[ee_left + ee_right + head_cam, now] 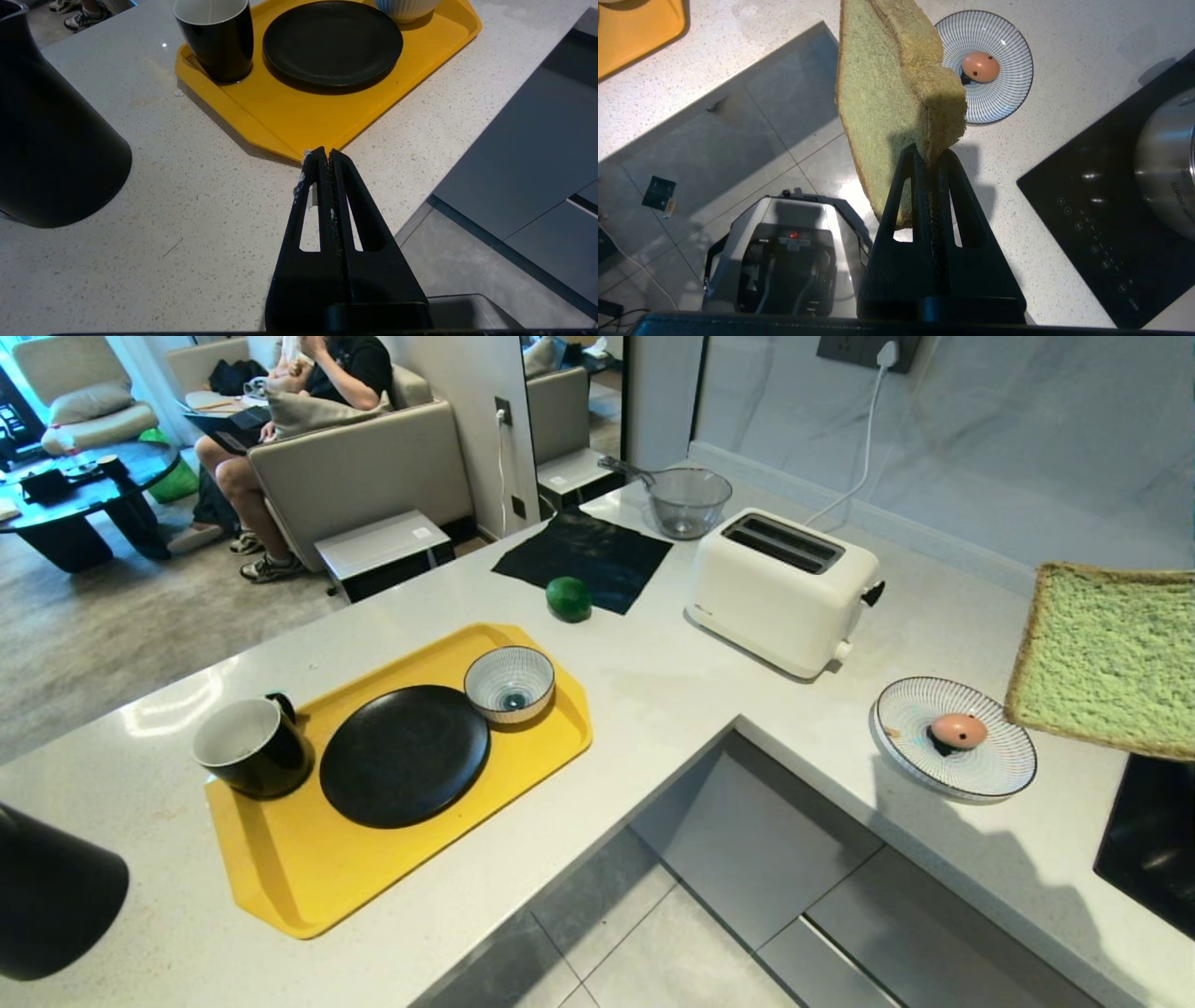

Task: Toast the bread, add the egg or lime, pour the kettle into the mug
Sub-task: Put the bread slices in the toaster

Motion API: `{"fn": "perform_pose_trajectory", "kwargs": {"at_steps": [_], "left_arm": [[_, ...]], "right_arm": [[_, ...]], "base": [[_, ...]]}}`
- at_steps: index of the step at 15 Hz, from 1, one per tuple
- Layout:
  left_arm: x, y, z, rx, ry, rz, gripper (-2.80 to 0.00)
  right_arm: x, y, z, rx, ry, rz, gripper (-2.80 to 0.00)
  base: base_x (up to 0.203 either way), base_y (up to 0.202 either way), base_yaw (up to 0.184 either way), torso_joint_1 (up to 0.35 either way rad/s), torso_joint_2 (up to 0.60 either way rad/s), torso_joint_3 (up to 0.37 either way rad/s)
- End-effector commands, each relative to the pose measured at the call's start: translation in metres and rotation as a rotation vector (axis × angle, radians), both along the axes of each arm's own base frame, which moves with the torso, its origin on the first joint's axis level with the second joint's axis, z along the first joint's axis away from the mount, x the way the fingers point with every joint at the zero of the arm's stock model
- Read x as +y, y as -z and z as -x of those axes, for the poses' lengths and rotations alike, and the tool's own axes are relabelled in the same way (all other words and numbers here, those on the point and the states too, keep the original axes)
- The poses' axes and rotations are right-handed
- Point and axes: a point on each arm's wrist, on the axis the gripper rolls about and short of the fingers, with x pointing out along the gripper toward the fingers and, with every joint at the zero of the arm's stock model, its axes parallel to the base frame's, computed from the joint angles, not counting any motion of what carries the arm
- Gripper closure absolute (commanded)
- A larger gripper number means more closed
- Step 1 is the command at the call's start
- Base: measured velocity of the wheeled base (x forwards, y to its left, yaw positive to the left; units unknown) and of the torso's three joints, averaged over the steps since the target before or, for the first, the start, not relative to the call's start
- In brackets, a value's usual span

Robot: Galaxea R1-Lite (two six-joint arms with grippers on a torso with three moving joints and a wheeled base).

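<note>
The left gripper (325,156), black fingers pressed together on nothing, hangs idle over the speckled white counter (187,242), with the tall matte black kettle (51,130) off to its side and the yellow plastic tray (299,121) just ahead of its tips. On that tray stand the glossy black mug with a white interior (250,747), a round black plate (403,754) and a striped white bowl (510,683). Further right lie the glossy dark green lime (569,597) at the edge of a black cloth (583,555), then the white two-slot toaster (782,590), then a striped plate (999,770) bearing the pinkish-tan spotted egg (959,731).

At the far right the right gripper (930,156) is clamped on one corner of the thick pale green bread slice (887,98), held in the air above the counter, well apart from the toaster. The slice looks light, soft and crumbly; a corner pinch may dent or tear it, so a hold nearer mid-edge would likely be steadier for dropping it upright into a slot.
</note>
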Motion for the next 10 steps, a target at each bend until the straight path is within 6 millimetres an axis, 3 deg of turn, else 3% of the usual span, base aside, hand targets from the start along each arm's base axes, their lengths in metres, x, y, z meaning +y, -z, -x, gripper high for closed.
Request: {"fn": "perform_pose_trajectory", "kwargs": {"at_steps": [1, 10], "left_arm": [[-0.0001, 0.0046, -0.0013, 0.015, 0.001, -0.001, 0.0], [0.0, 0.0046, -0.0013, 0.015, 0.001, -0.001, 0.0]], "right_arm": [[-0.0003, -0.0002, 0.0006, 0.001, 0.002, 0.001, 0.0], [-0.0004, -0.0023, 0.001, -0.007, 0.0, 0.002, 0.0]], "base": [[0.0, 0.0, 0.0, 0.16, -0.31, -0.134], [0.0, 0.0, 0.0, 0.122, -0.22, -0.106]]}}
